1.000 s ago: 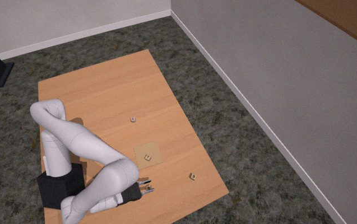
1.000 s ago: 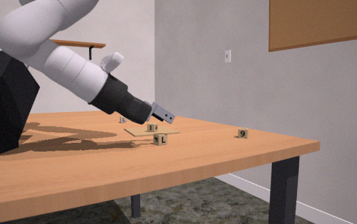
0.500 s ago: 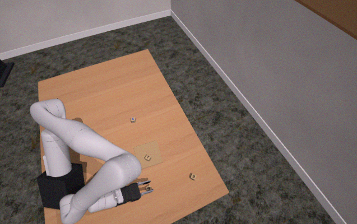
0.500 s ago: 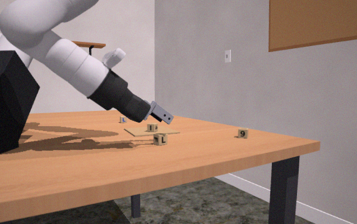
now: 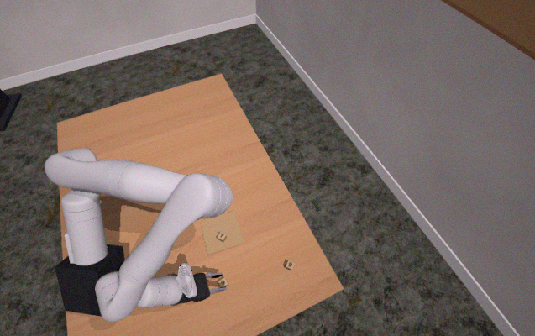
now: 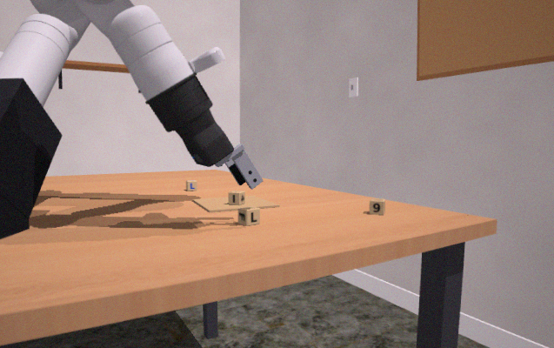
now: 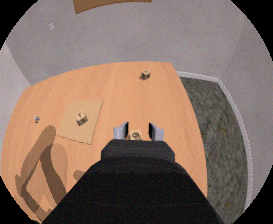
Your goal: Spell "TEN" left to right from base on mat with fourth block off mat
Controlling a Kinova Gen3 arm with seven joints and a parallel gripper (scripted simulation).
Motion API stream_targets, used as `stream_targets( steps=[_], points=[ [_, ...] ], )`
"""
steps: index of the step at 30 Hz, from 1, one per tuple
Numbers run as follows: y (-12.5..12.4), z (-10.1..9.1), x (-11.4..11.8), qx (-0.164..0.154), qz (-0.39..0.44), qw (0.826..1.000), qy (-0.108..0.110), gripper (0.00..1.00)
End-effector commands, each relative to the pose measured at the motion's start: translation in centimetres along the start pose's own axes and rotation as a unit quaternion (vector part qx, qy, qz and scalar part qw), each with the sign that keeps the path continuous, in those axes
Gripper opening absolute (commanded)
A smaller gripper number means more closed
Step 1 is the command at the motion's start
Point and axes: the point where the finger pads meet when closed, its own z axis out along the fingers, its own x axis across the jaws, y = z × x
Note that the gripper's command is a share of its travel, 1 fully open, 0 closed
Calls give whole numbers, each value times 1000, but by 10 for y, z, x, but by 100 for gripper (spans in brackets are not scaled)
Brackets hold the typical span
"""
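Note:
A block (image 5: 221,236) (image 6: 236,198) (image 7: 81,118) sits on the mat (image 5: 235,228) (image 6: 211,207) (image 7: 90,131), turned askew; its top seems to read T. A second block (image 5: 222,283) (image 6: 249,217) (image 7: 136,135) lies on the table off the mat, a round dark character on top and an L on one side. My gripper (image 5: 223,282) (image 6: 248,184) (image 7: 138,128) is open and tilted above it, empty. A third block (image 5: 289,265) (image 6: 377,207) (image 7: 145,75) lies farther out, a 9 on one side. A fourth block (image 6: 190,185) (image 7: 36,119), blue L on one side, is hidden in the top view.
The arm's elbow (image 5: 208,195) hangs over the mat's upper edge in the top view and hides the table behind it. The table's right edge (image 7: 197,117) shows in the wrist view, beyond the second block. Walls stand beyond the table.

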Motion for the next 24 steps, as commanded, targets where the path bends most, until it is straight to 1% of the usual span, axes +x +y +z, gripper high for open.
stream_targets(
  steps=[1,8,12,14,19,24],
  points=[
    [-21,1,-6,-25,-27,999,-6,79],
    [-25,-2,-7,-122,-28,992,-8,79],
    [-27,-4,-7,-171,-28,985,-7,79],
    [-27,-4,-7,-171,-28,985,-7,79],
    [-30,-7,-6,-221,-28,975,-4,79],
    [-31,-9,-7,-257,-28,966,-5,79]
  ],
)
